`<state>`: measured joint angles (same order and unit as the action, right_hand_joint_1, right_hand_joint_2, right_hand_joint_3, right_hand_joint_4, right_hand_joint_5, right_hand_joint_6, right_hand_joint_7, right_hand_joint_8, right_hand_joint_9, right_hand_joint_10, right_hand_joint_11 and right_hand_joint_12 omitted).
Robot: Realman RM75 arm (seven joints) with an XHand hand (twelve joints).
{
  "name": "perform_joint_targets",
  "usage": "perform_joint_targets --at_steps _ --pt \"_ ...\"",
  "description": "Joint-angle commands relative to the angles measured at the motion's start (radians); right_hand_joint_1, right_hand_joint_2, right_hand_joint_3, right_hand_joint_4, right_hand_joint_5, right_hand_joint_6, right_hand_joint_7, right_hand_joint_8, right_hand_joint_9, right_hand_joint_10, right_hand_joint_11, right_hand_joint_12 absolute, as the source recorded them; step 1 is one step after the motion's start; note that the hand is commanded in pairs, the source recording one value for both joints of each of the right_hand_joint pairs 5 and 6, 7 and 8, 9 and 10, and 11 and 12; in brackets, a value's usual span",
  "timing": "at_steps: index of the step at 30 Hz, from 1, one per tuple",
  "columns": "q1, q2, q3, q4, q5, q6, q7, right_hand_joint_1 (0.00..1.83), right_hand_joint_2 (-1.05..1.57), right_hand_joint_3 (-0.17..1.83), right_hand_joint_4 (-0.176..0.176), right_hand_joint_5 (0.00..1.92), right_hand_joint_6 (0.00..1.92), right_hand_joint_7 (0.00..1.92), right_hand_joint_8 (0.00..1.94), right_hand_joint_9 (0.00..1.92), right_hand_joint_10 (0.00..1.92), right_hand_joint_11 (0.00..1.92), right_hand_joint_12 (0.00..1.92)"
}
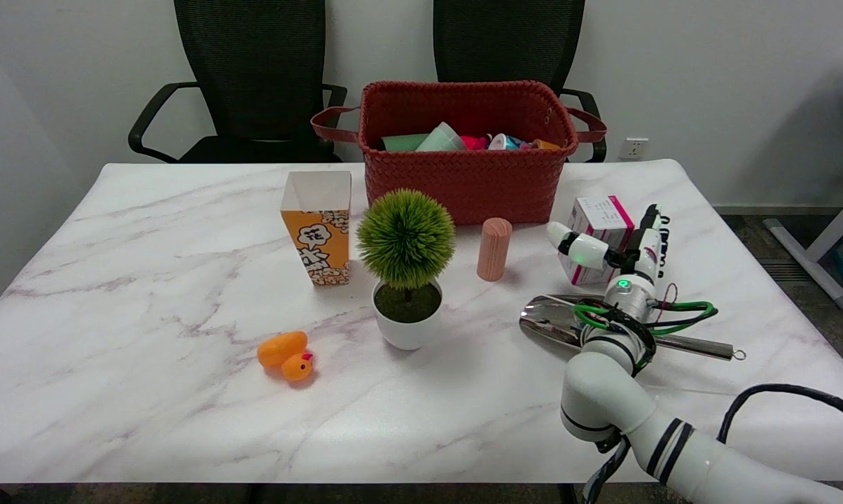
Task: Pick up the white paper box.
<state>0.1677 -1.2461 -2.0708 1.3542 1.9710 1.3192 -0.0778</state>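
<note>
1 right hand point(614, 245) around 1 white paper box point(598, 225), 1 metal scoop point(558, 318) nearby.

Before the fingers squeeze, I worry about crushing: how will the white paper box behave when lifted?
The white paper box looks like thin carton, so probably light and dentable. It stands upright by the right hand, but it may tip.

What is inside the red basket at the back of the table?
Over the rim of the red basket I see tops of several coloured things, among them a pale green cup. The basket wall hides their lower parts and whatever lies deeper inside.
</note>
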Motion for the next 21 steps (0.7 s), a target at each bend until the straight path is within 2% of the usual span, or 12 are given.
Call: perform_joint_targets --at_steps 1,4,8,10,15,19,21 --pt "0.003 0.001 0.011 -0.024 0.026 -0.012 0.01 1.19 0.07 0.67 0.0 0.0 0.0 0.0 0.0 0.0 0.0 0.0 0.0" --pt "0.007 0.001 0.011 -0.025 0.026 -0.008 0.01 1.19 0.1 0.65 0.0 0.0 0.0 0.05 0.05 0.08 0.08 0.0 0.0" --pt "0.01 0.001 0.011 -0.028 0.02 -0.006 0.033 1.19 0.16 0.62 0.0 0.0 0.0 0.39 0.39 0.34 0.34 0.01 0.01" --pt "0.01 0.001 0.011 -0.035 0.016 -0.006 0.063 1.2 0.21 0.61 0.0 0.01 0.01 0.5 0.5 0.42 0.42 0.07 0.07" --pt "0.011 0.001 0.011 -0.042 0.004 -0.005 0.083 1.21 0.35 0.63 0.0 0.25 0.25 0.71 0.71 0.57 0.57 0.29 0.29" --pt "0.015 0.001 0.011 -0.038 0.002 -0.005 0.083 1.21 0.45 0.66 0.0 0.63 0.63 0.83 0.83 0.66 0.66 0.38 0.38" --pt "0.017 0.001 0.011 -0.039 -0.009 -0.002 0.083 1.21 0.49 0.65 0.0 0.68 0.68 0.94 0.94 0.69 0.69 0.42 0.42"
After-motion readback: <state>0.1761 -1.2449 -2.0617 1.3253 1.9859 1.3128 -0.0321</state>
